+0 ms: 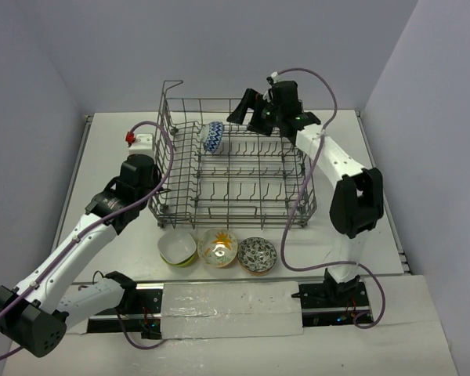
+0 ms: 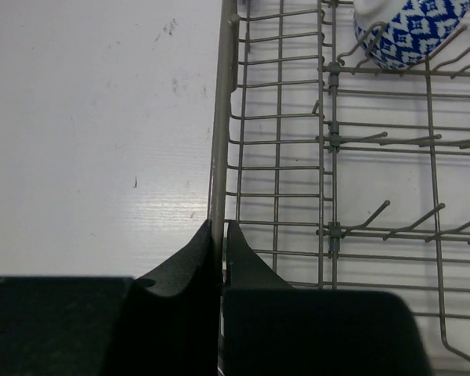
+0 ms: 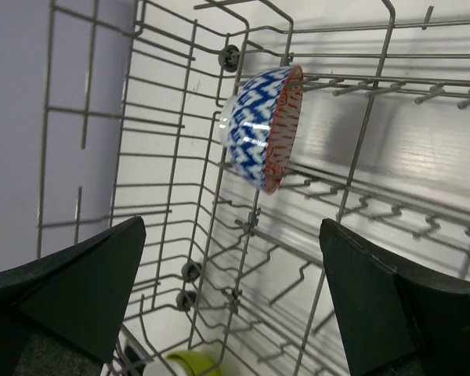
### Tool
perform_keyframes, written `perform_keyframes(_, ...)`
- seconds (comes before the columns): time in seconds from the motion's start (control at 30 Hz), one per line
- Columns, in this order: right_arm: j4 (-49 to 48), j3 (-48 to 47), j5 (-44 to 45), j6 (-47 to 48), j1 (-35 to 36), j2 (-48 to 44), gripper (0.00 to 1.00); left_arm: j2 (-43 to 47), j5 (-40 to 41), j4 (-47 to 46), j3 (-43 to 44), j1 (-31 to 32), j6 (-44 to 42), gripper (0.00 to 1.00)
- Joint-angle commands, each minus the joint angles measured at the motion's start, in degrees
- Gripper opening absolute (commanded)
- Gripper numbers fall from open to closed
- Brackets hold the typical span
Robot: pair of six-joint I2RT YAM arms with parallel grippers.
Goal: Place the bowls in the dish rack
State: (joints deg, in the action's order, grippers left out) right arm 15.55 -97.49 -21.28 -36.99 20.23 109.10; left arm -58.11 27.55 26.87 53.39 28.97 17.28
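The blue-and-white bowl [image 1: 213, 136] is inside the dish rack [image 1: 243, 184], in its far left part. It stands on its edge, tilted, and leans among the upright tines. The right wrist view shows a red-orange pattern along its rim and a pale foot on the opposite side.

The rack is a grey wire basket that sits in the middle of the white table [image 1: 352, 235]. A raised wire loop stands at its far left corner. The rows of tines nearer the arms hold nothing.

Three more bowls lie on the table just outside the rack's near side. They sit upright in a close row. The lime-green bowl [image 1: 177, 249] with its white inside is on the left. The yellow-floral bowl [image 1: 218, 247] is in the middle. The dark-marked bowl [image 1: 257, 255] with an orange rim is on the right, and it looks to be touching the floral one.

The left arm [image 1: 86, 235] reaches to the rack's left side. The left jaws are pressed together on the wire of the rack's left rim, pinching it between their tips, with bare table to their left.

The right arm [image 1: 337, 160] bends over the rack's far right corner. The right jaws are spread wide and hold nothing. They hang above the far side of the rack, near the blue-and-white bowl but apart from it.
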Motion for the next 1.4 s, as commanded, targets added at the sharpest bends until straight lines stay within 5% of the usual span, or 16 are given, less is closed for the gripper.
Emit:
perform_keyframes(0.0,5.36,0.72,1.32,7.36,0.16,-9.14,1.0,-0.96,-3.03,2.04,1.28,0.74,0.56,0.03)
perform_keyframes(0.2,14.41,4.58,5.1,15.89,3.67,-19.7,1.0,-0.69,-1.71,2.22,1.28,0.74,0.39,0.0)
perform_keyframes(0.37,17.58,16.61,10.28,21.07,12.01,-33.73,1.0,0.01,0.48,2.57,1.02,0.65,0.65,0.0)
perform_keyframes(0.5,17.84,28.73,15.11,21.35,20.1,-45.79,1.0,1.15,4.25,1.87,-0.21,0.65,0.48,0.0)
perform_keyframes(0.77,26.28,37.1,17.06,18.36,26.69,-62.24,0.93,2.12,5.76,1.6,-0.83,0.47,0.47,0.0)
perform_keyframes(0.93,29.26,43.17,19.23,15.21,34.6,-62.17,0.78,2.03,6.46,1.6,-0.91,0.47,0.56,0.0)
perform_keyframes(1.1,28.48,48.53,21.19,12.3,45.23,-59.45,0.76,1.42,7.08,1.69,-0.83,0.3,0.56,0.0)
perform_keyframes(1.37,26.2,49.6,21.28,11.5,52.28,-50.83,0.76,1.24,7.34,1.78,-0.91,0.03,0.65,0.0)
